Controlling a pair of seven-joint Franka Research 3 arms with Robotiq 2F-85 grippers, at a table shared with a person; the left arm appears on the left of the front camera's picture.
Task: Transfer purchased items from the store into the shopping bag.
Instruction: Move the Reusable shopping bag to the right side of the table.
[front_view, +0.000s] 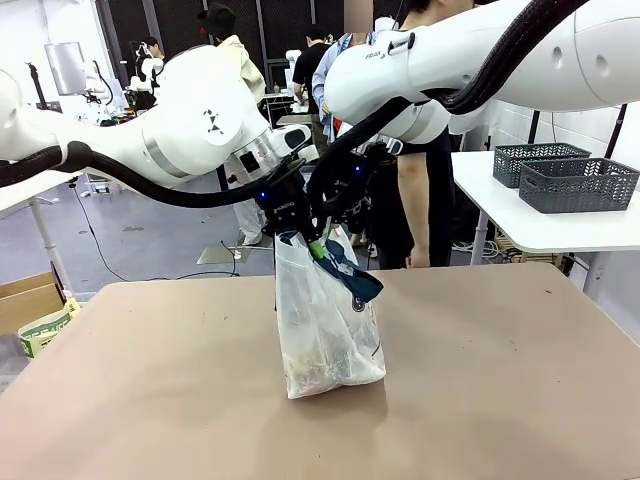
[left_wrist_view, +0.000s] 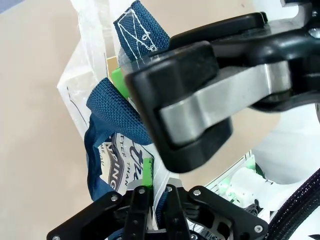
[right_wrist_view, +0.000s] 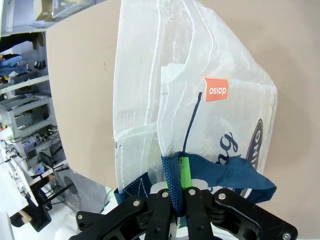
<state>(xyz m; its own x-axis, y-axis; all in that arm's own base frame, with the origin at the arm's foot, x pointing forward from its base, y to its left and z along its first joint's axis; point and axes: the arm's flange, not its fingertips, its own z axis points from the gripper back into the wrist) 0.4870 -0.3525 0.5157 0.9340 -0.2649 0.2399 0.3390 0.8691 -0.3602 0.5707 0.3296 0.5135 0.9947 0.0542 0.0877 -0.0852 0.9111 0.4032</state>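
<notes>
Right wrist cam: my right pincer (right_wrist_view: 182, 186) clamps the bag's (right_wrist_view: 150, 100) blue strap (right_wrist_view: 172, 172), orange tag (right_wrist_view: 216, 90) at 1 o'clock. Left cam: my left pincer (left_wrist_view: 156, 186) pinches the bag's plastic rim. Front cam: bag's standing on the counter (front_view: 150, 380).

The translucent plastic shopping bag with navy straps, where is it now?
Front view: the translucent shopping bag stands on the brown table's middle, top pinched by the left gripper and right gripper.

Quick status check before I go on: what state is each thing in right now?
Shopping bag: upright on the table, top held up by both grippers.
Left gripper: shut on the shopping bag's rim.
Right gripper: shut on the navy handle.
Purchased items: inside the bag, at its bottom.
Grey baskets: upright on the side table.
</notes>
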